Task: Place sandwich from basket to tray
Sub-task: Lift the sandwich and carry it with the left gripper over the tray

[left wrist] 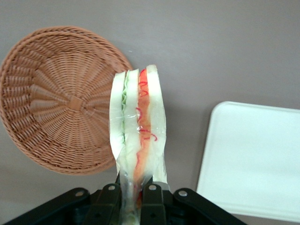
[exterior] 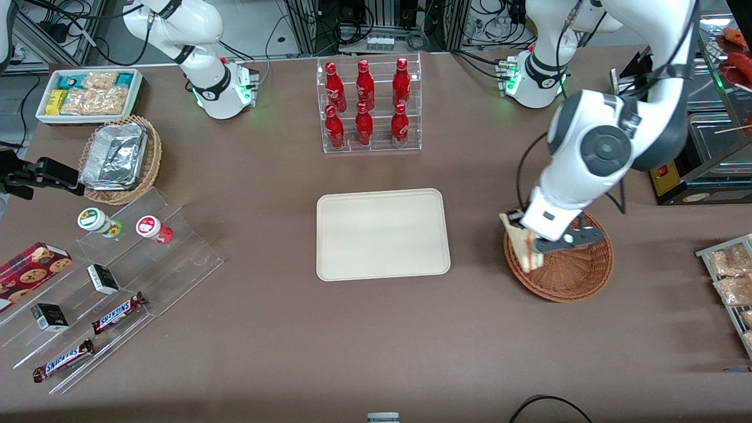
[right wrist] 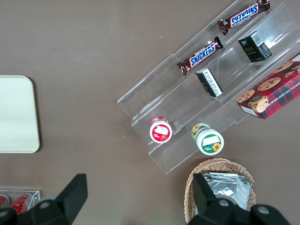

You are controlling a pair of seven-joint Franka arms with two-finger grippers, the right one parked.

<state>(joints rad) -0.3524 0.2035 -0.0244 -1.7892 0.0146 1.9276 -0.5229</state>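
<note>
The gripper (left wrist: 131,199) hangs above the basket (exterior: 573,276) rim, jaws clamped on the sandwich (left wrist: 138,136) by one end, lifted free for carrying toward the empty tray (exterior: 382,234)

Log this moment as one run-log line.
phase: carry | gripper: shut on sandwich, above basket's edge | basket: no contents visible | tray: bare, sandwich not yet on it
</note>
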